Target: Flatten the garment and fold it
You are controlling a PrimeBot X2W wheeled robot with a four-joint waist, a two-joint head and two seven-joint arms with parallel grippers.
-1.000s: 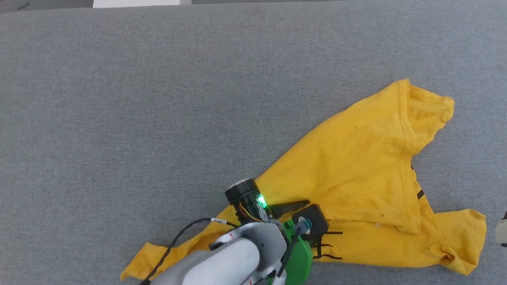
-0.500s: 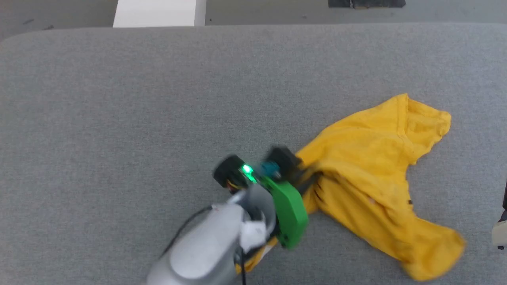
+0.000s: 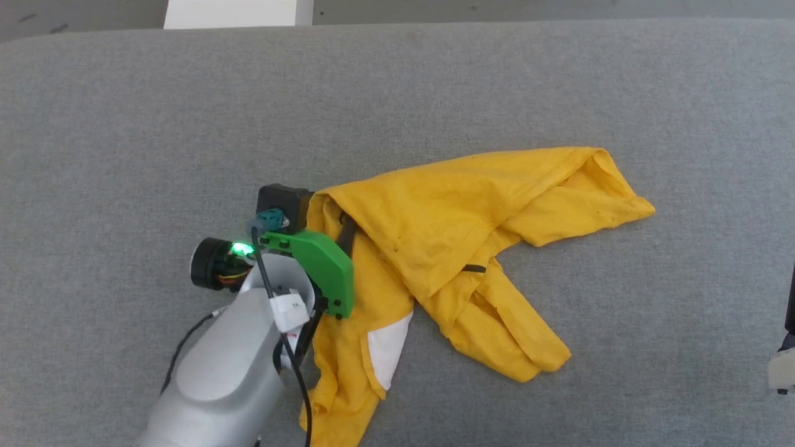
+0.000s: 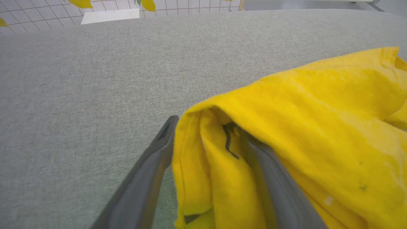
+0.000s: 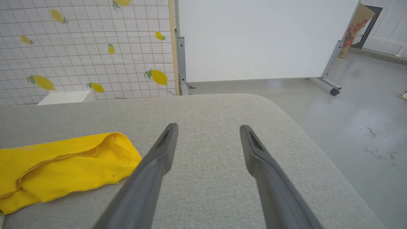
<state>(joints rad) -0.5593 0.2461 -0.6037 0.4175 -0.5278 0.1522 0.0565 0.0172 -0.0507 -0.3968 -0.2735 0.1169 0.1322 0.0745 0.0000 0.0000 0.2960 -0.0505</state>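
The left gripper (image 4: 208, 127) stands apart, with the bunched yellow shirt (image 3: 447, 211) between its fingers. The right gripper (image 5: 208, 127) is spread wide.

**Yellow T-shirt lies crumpled, not yet flat**

The garment (image 3: 459, 211), a bright yellow T-shirt, lies bunched and creased on the grey table (image 3: 124, 124), a little right of centre in the head view. Its widest fold runs sideways to a pointed tip at the right. A second lobe trails toward the near right, and a narrow strip hangs toward the near edge. A white patch (image 3: 386, 347) shows on that strip. A short black line mark (image 3: 473, 268) sits near the middle folds.
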